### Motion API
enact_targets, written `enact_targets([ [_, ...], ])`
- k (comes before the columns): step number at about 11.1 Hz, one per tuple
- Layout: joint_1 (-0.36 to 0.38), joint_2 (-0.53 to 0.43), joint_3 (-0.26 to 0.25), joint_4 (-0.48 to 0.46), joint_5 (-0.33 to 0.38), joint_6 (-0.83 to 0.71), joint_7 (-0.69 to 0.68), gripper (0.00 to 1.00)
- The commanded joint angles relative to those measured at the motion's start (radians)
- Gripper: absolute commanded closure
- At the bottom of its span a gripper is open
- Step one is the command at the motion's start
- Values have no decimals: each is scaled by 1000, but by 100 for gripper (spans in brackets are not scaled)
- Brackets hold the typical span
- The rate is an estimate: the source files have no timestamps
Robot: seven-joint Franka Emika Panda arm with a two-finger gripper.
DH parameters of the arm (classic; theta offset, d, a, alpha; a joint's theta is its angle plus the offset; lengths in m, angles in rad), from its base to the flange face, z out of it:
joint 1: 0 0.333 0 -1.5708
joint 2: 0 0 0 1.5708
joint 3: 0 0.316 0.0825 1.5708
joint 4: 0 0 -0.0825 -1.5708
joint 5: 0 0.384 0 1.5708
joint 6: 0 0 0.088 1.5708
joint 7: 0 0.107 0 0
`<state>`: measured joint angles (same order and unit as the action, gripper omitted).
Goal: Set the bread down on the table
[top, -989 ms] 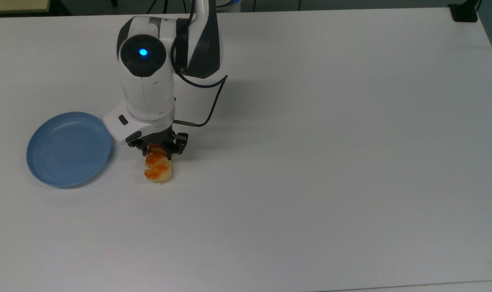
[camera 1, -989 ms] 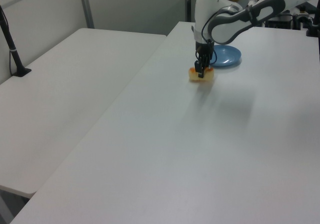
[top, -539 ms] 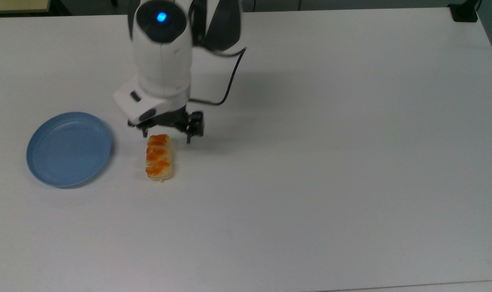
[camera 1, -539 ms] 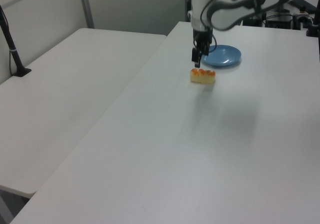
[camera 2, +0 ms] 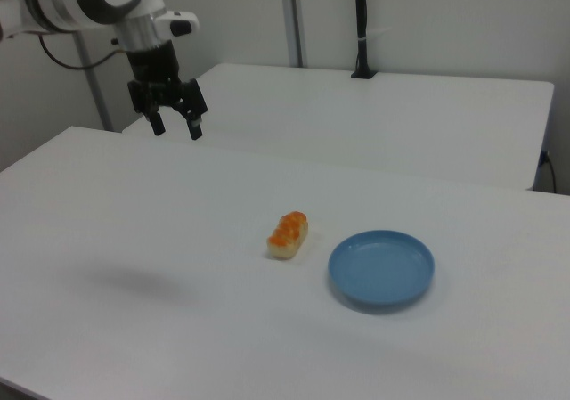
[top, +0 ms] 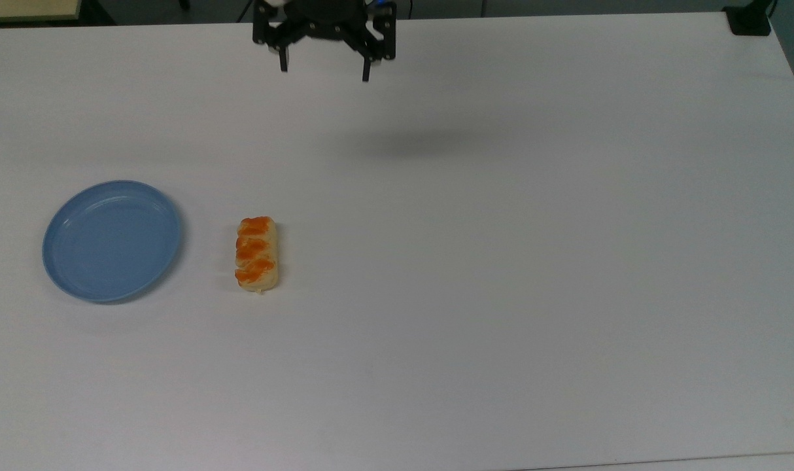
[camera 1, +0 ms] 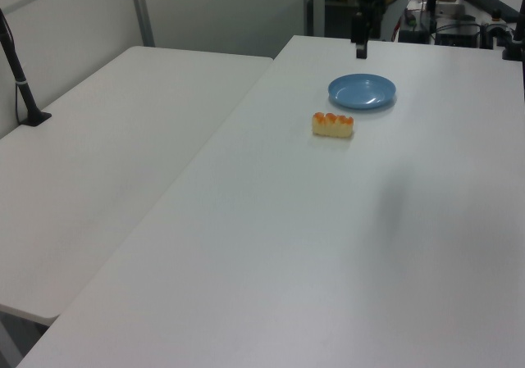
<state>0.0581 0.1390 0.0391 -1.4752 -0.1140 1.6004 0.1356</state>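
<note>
The bread [top: 257, 254] lies flat on the table [top: 501, 261], just beside the blue plate [top: 63, 275] toward the top view's left edge. The gripper [top: 324, 70] — fingers spread, empty — hangs at the far edge. Placement looks done; only retreat remains.

The white table [top: 501, 261] carries two things lying directly on its plain top. A bread roll [top: 257, 254] with orange glazed patches lies flat on it, and a round blue plate [top: 112, 240] sits near the roll on the top view's left, apart from it with bare tabletop between.
</note>
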Motion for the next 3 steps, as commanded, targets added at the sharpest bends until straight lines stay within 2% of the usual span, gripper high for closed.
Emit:
enact_targets([
  [1, 43, -70, -88, -56, 71, -31, 6, 0],
  [3, 39, -72, -88, -56, 71, -27, 6, 0],
])
